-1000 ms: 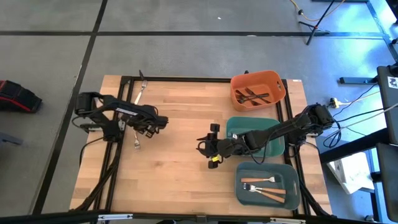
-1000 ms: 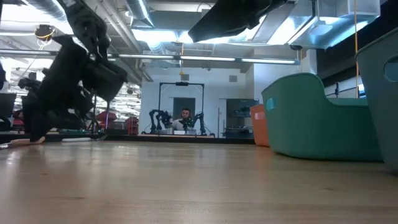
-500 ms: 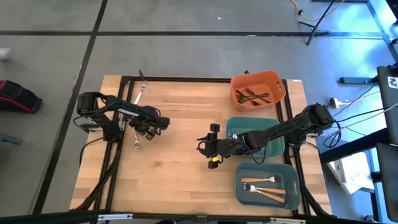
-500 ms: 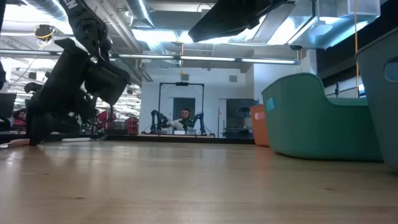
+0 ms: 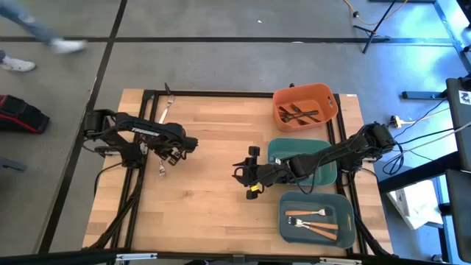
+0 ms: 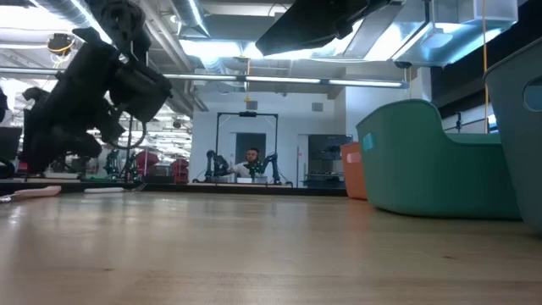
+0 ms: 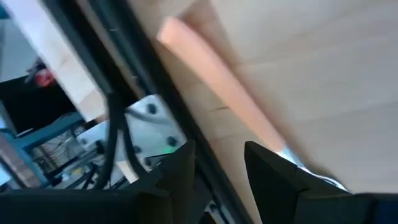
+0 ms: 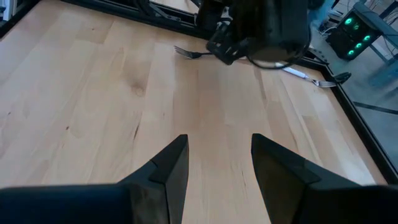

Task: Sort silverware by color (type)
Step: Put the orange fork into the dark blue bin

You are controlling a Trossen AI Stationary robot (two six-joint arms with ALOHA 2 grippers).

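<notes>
Sorting was mostly done when you reached this point. Dark forks (image 5: 297,114) lay in the orange bin (image 5: 324,93), and forks with tan handles (image 5: 313,223) lay in the grey-blue bin (image 5: 343,228) at the near right. The green bin (image 5: 274,149) sat between those two, but your right arm covered most of it, so its contents could not be told.

Two forks at least were left on the counter (image 5: 221,191): a silver fork (image 5: 164,110) at the far left edge, and a tan-handled fork (image 7: 224,87) lying under your left gripper (image 5: 171,153).

Your left gripper hung just above that fork with its fingers (image 7: 273,171) apart and the handle beyond their tips, not between them, gripping nothing.

Your right gripper (image 5: 249,175) waited over mid-counter beside the green bin, fingers apart and empty, with bare wood between them.
</notes>
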